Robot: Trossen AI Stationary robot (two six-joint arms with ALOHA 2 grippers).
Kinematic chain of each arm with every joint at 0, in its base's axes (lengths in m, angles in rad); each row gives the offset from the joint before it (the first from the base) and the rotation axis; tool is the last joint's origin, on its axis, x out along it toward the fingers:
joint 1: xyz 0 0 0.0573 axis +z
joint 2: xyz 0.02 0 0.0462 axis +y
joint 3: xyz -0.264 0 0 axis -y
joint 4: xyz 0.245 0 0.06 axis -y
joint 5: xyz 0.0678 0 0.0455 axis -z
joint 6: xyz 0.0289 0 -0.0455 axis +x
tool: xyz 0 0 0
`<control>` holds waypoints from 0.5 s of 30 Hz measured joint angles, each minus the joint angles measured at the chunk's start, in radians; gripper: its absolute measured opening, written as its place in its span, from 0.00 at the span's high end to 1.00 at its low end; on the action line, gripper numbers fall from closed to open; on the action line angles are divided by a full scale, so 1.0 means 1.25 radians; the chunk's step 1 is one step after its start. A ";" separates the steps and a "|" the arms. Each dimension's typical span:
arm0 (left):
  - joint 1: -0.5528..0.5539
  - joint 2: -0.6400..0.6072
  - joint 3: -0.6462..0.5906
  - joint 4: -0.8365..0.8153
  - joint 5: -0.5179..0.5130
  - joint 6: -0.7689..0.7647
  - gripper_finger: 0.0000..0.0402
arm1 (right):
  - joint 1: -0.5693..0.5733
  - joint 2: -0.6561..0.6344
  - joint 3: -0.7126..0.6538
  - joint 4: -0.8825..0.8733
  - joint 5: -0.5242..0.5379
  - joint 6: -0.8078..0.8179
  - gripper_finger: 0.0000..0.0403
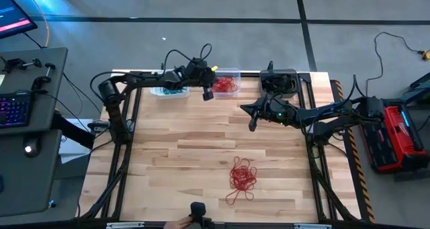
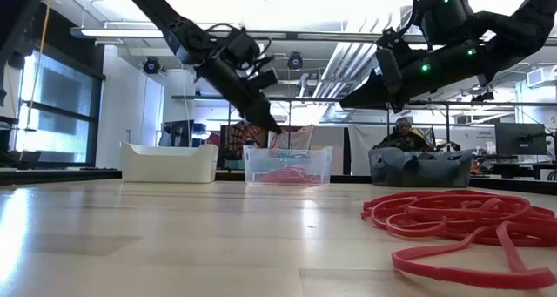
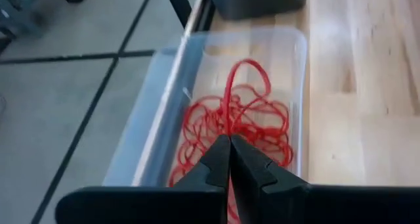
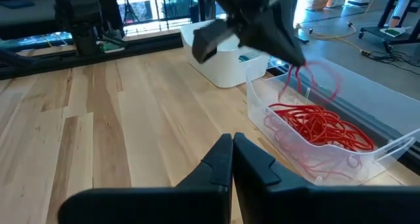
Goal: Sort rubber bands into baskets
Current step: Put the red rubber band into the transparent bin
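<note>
Dark grey rectangular plastic tub (image 1: 279,82): dark contents visible, right arm overhangs it in high view; top cut off by edge in left wrist view.
White rectangular plastic tub (image 1: 168,88): partly covered by left arm; teal bits inside too small to id.
Loose red rubber band pile (image 2: 461,219): cut off at 3 o'clock edge in low view.
Seated person (image 2: 402,133) behind table: mostly hidden by grey tub, blurry.
Clear rectangular plastic tub (image 3: 197,112): near end hidden behind left gripper fingers (image 3: 252,171).

three baskets (image 1: 227,80) along table's far edge, loose rubber bands (image 1: 242,175) nearer front
</note>
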 joint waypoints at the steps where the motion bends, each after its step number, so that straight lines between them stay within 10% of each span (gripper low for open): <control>1: 0.003 0.007 0.000 -0.003 0.001 0.000 1.00 | 0.000 0.000 0.000 0.000 0.000 -0.001 1.00; 15: 0.007 0.017 0.000 -0.037 0.076 -0.005 0.91 | 0.000 0.000 0.000 0.000 0.000 -0.002 1.00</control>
